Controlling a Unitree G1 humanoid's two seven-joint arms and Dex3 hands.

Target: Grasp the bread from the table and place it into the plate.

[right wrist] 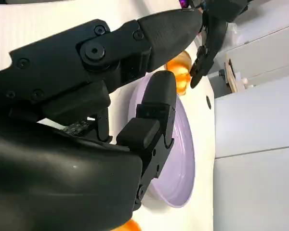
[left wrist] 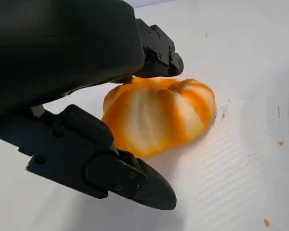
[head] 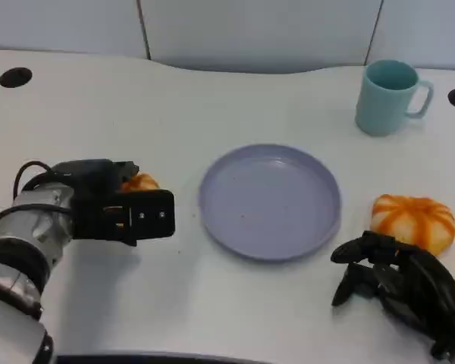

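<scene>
The left hand (head: 125,208) sits low on the desk (head: 212,98) with its fingers (left wrist: 130,175) set on either side of a small orange-and-white bread roll (left wrist: 159,115), one finger over the top and one along the near side. From the left wrist view the roll rests on the desk; the upper finger seems to touch it, but I cannot tell whether the grip has closed, so I judge this the moment of taking hold, not of lifting. The lavender plate (head: 270,201) lies just beside this hand, toward the middle of the desk, bare and ready to receive the roll, with nothing between the two.

A second roll (head: 413,221) lies on the far side of the plate, near the right hand (head: 398,284), which rests on the desk with its fingers loosely curled and nothing in them. A pale teal mug (head: 388,97) stands well behind, out of the path.
</scene>
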